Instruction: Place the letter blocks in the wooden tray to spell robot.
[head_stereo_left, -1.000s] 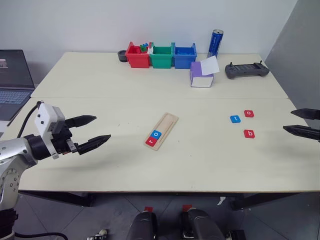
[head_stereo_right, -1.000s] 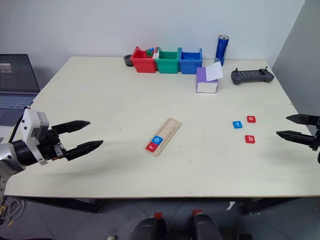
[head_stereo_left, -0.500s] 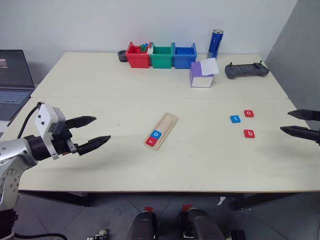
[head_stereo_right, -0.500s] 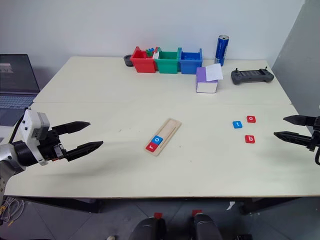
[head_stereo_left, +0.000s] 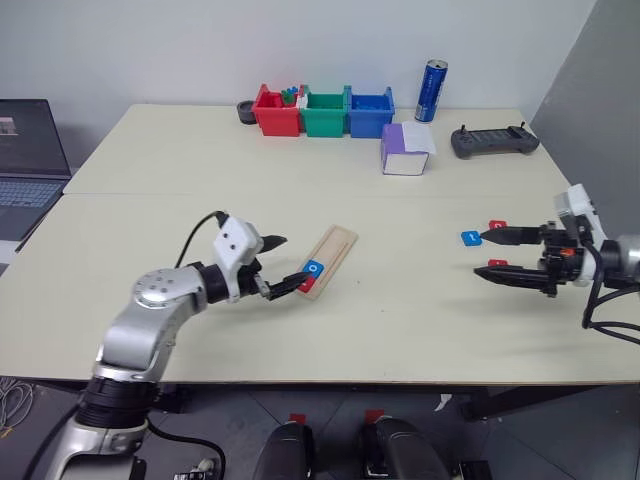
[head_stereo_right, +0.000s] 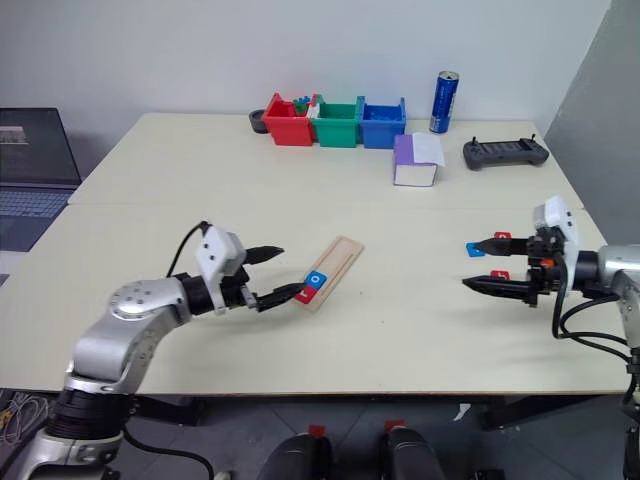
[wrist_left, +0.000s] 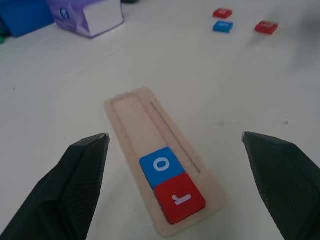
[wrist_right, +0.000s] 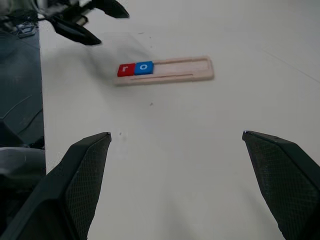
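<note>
my left gripper (head_stereo_left: 285, 264) is spread wide, holding nothing, at the near end of the tray (head_stereo_left: 335, 250). the tray lies diagonal mid-table with a red r (wrist_left: 180, 198) and blue o (wrist_left: 161, 165) at its near end, the rest bare. my right gripper (head_stereo_left: 494, 253) is also wide apart and empty, by the three loose blocks: blue block (head_stereo_left: 471, 238), red block (head_stereo_left: 497, 225), another red block (head_stereo_left: 492, 264) partly hidden by a finger.

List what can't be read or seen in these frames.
- Letters on the three loose blocks: blurred in the left wrist view.
- Red loose block nearest the right claw: partly hidden by its lower finger.
- Red bin contents: too small to identify.
</note>
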